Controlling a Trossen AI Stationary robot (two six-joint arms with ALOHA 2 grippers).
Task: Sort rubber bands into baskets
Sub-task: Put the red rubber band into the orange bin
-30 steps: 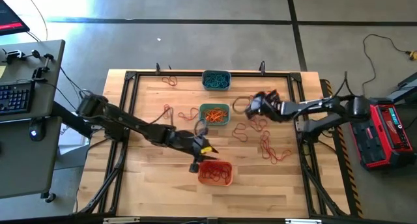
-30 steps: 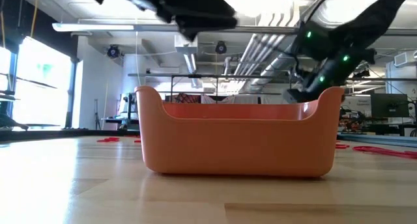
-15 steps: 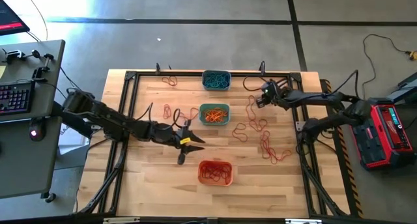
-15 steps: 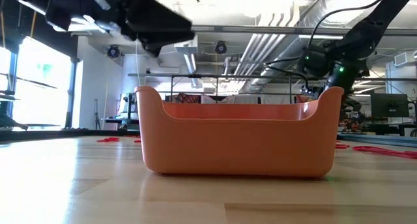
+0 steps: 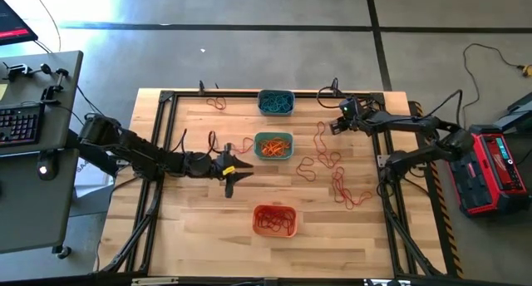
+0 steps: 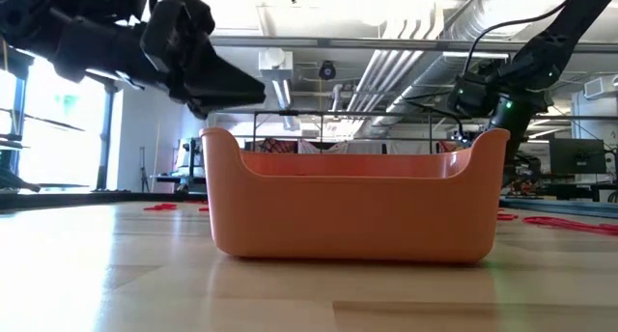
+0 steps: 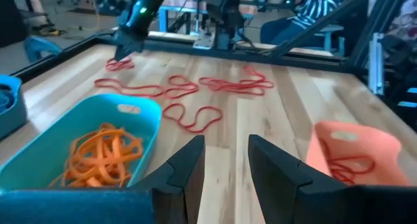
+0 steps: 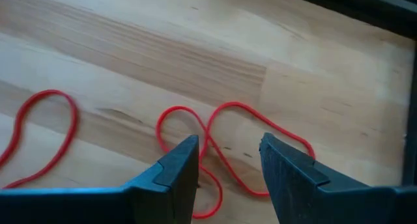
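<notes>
right, the right gripper (image 5: 339,125) hangs over the far right part of the table (image 5: 191,236), jaws apart and empty, just to the right of a twisted red band (image 8: 221,146) on the wood, so it looks set for a pick, fingers off to the side of the crossing where the loop bunches up. more red rubber bands (image 5: 337,174) trail loose across the right side, well apart from any tub. the left gripper (image 5: 231,171) sits mid-table just beside the teal-green basket (image 5: 273,146), fingers parted, nothing between them; from its wrist view it looks out over the orange loops (image 7: 101,152) piled in that tub. the orange basket (image 5: 274,220) at the near edge holds red bands, the grey-blue basket (image 5: 275,102) at the far edge holds the blue-teal ones. so each colour has its tub, and plenty of red is left to shift, a few by the far left corner too.
</notes>
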